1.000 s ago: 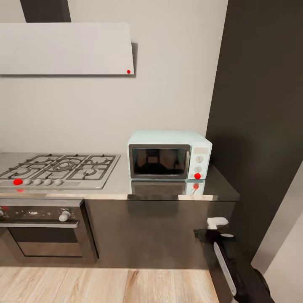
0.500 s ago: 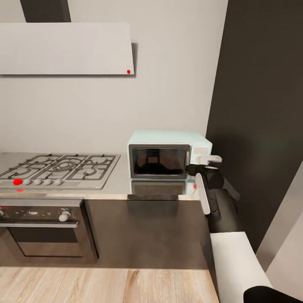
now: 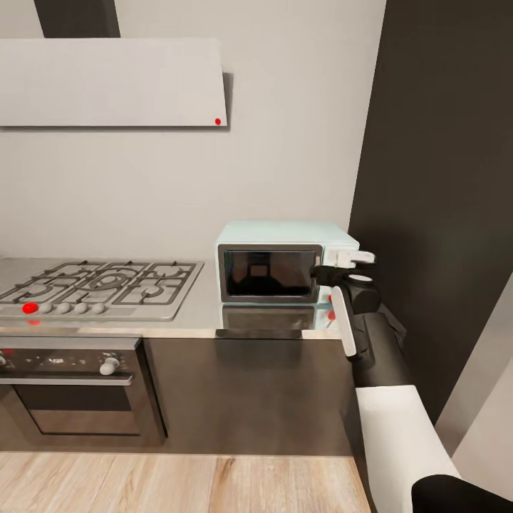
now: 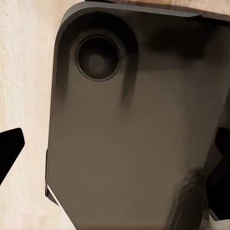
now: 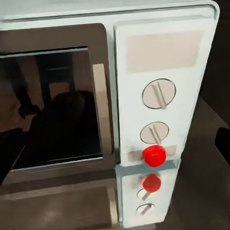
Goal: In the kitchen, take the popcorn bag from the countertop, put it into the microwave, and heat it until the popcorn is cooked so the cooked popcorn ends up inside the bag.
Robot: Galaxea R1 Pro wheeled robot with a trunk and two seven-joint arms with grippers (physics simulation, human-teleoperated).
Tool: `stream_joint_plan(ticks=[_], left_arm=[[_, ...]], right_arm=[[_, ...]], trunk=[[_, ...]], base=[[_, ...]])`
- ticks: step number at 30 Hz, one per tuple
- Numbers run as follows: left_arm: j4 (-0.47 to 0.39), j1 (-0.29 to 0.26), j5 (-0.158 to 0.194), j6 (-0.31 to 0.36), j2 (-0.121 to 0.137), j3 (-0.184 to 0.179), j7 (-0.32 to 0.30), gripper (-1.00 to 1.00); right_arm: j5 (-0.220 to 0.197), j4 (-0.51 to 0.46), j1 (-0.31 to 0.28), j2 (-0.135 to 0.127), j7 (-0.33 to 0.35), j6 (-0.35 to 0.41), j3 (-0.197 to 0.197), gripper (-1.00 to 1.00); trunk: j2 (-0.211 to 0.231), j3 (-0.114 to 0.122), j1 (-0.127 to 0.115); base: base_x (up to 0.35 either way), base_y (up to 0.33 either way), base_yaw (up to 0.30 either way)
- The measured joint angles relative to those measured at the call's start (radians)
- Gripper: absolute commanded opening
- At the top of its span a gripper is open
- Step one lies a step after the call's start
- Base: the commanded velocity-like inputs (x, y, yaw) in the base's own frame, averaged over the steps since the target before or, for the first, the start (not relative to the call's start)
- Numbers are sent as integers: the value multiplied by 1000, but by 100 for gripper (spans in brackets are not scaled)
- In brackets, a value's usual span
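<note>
The pale mint-blue microwave [image 3: 274, 262] stands on the grey countertop [image 3: 203, 313] against the wall, with its dark glass door shut. My right gripper [image 3: 333, 265] hovers in front of the white control panel [image 5: 160, 91], its fingers apart and holding nothing. Close ahead in the right wrist view are the door [image 5: 52, 100], two knobs [image 5: 158, 94] and a round red button [image 5: 154, 155]. My left gripper [image 4: 115, 148] hangs open over the robot's dark base [image 4: 134, 124], black fingertips [image 4: 9, 148] spread wide. The popcorn bag is out of view.
A steel gas hob [image 3: 100, 285] lies left of the microwave, above a built-in oven [image 3: 71, 392]. A tall dark cabinet [image 3: 442, 199] rises just right of the microwave. A grey hood [image 3: 107, 82] hangs on the wall. Below is light wood floor [image 3: 178, 484].
My right arm has risen from below the counter edge to the microwave's control panel, then edged slightly higher. The microwave and the camera have not moved.
</note>
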Motion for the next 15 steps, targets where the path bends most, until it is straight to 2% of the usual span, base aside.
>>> stream_joint_plan(ticks=[3,7,11,15], left_arm=[[0,0,0,0,0,0,0,100],[0,0,1,0,0,0,1,100],[0,0,1,0,1,0,1,100],[0,0,2,0,0,0,1,100]], right_arm=[[2,4,0,0,24,-3,0,100],[2,54,0,-4,37,-24,6,100],[2,138,0,-46,52,-89,59,100],[2,159,0,-63,55,-105,69,100]], trunk=[[0,0,0],[0,0,0],[0,0,0],[0,0,0]], base=[[0,0,0],[0,0,0],[0,0,0],[0,0,0]])
